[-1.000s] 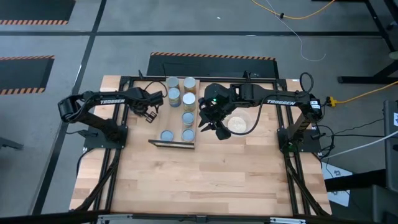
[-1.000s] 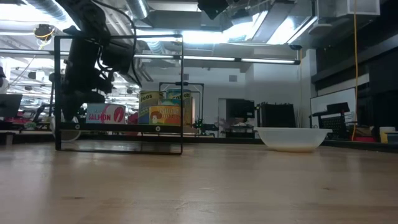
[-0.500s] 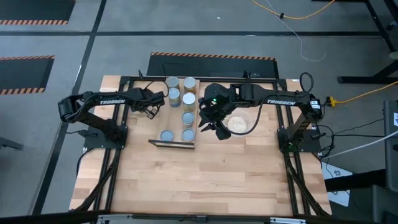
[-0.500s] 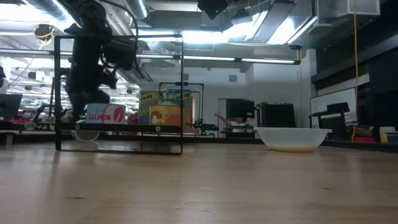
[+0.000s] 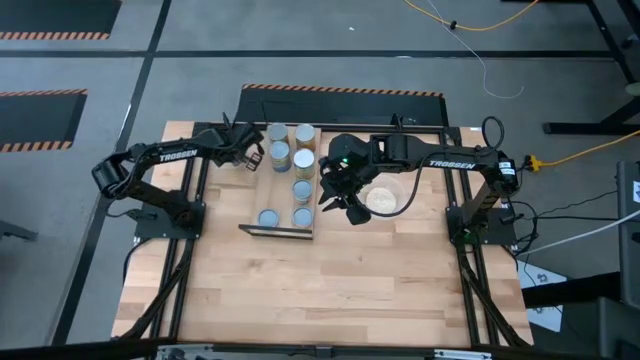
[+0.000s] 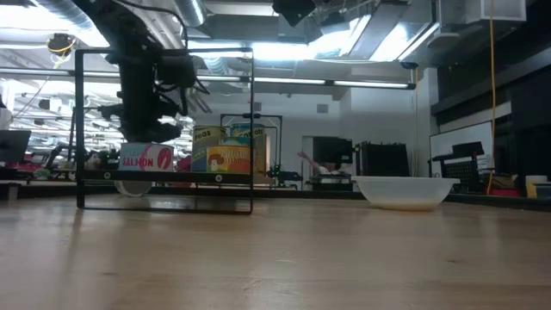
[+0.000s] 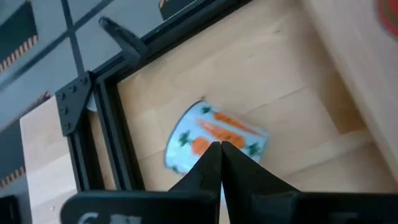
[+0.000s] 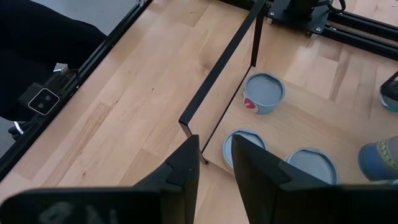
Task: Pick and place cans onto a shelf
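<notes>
Your left gripper (image 5: pixel 252 157), fingers pressed shut w/ nothing held, hovers over the table just left of the shelf's (image 5: pixel 262 192) back-left corner near a carrot-label can (image 7: pixel 214 138); right gripper (image 5: pixel 343 205) part-open, empty.

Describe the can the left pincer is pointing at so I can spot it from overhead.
Start at the shelf, the light-wood board with a thin black frame in the table's middle. Go to its far end, then just off it on the left arm's side, where the shut left pincer hovers. The can there lies on its side, showing carrots on a light-blue label; the neighbouring cans stand upright.
</notes>
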Available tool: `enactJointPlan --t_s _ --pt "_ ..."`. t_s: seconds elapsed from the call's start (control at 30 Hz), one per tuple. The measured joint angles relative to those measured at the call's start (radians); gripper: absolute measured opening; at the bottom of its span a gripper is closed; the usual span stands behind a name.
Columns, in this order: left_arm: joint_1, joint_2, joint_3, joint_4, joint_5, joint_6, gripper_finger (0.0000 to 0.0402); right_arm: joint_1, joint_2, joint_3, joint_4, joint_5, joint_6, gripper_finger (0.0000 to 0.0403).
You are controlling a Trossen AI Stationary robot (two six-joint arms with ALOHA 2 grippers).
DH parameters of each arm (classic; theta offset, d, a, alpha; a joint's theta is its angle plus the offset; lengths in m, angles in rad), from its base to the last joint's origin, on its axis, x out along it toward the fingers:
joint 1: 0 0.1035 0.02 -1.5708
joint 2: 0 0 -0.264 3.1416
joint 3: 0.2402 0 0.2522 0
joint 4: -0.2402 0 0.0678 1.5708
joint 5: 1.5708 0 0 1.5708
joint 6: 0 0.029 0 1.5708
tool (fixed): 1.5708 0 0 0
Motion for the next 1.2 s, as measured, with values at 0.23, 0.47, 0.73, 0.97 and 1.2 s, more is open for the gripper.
enactJointPlan --t_s 0.23,0.47,0.73,0.97,1.2 --pt "0.036 0.000 -0.033 0.016 0.019 0.021 0.0000 0.000 0.000 0.000 0.000 0.000 0.000 0.0099" --pt "0.037 0.000 -0.049 0.045 0.019 0.025 0.0000 0.000 0.000 0.000 0.000 0.000 0.000 0.0099" --pt "0.037 0.000 -0.050 0.096 0.072 0.025 0.0000 0.000 0.000 0.000 0.000 0.000 0.000 0.0099" --pt "0.037 0.000 -0.050 0.116 0.077 0.050 0.0000 0.000 0.000 0.000 0.008 0.000 -0.001 0.0099" --pt "0.037 0.009 -0.050 0.142 0.078 0.052 0.0000 0.000 0.000 0.000 0.008 0.000 -0.001 0.0099"
